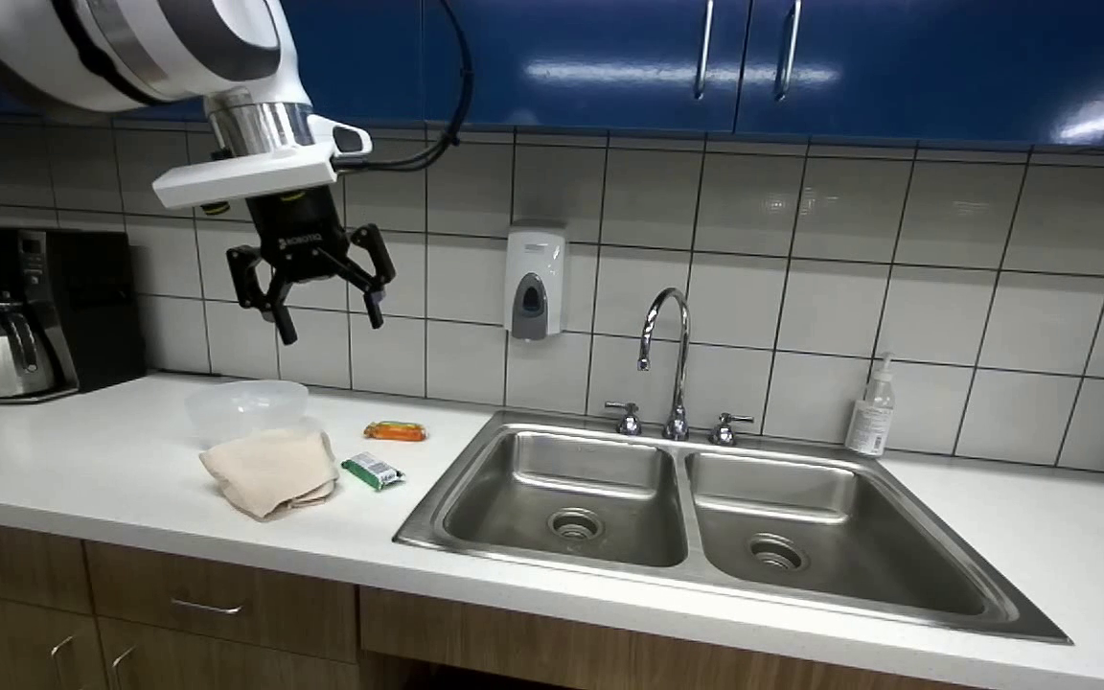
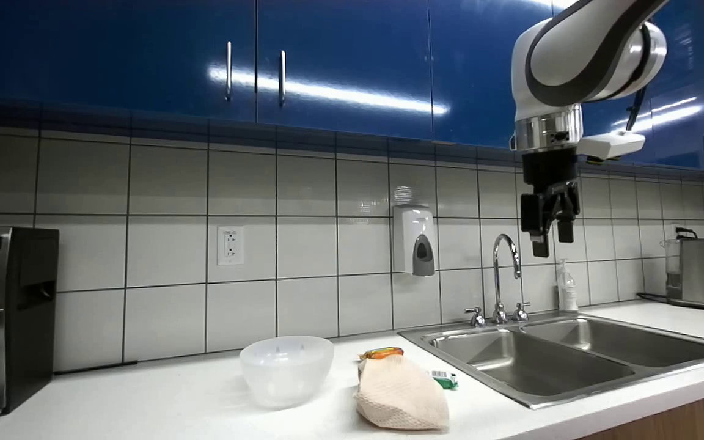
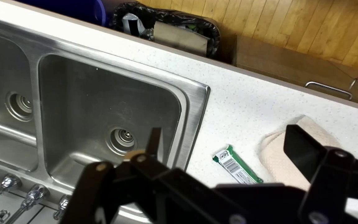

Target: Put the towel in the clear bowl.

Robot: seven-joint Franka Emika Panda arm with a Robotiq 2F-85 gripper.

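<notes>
A folded beige towel [image 1: 274, 470] lies on the white counter, and it also shows in an exterior view [image 2: 401, 394] and partly behind a finger in the wrist view [image 3: 278, 155]. The clear bowl [image 1: 247, 407] stands upright behind the towel, apart from it in an exterior view [image 2: 286, 373]. No contents show in the bowl. I cannot make out the bowl in the wrist view. My gripper [image 1: 333, 329] hangs high above the counter, pointing down, also seen in an exterior view [image 2: 553, 245]. Its fingers are spread wide with nothing between them in the wrist view [image 3: 224, 132].
A green-and-white packet [image 1: 373, 471] and an orange packet [image 1: 396, 431] lie beside the towel. The double sink [image 3: 194, 93] with its tall faucet [image 1: 681, 364] is alongside. A soap dispenser [image 1: 535, 283] is on the wall. A coffee maker [image 1: 82, 307] stands beyond the bowl. Blue cabinets [image 1: 590, 57] hang above.
</notes>
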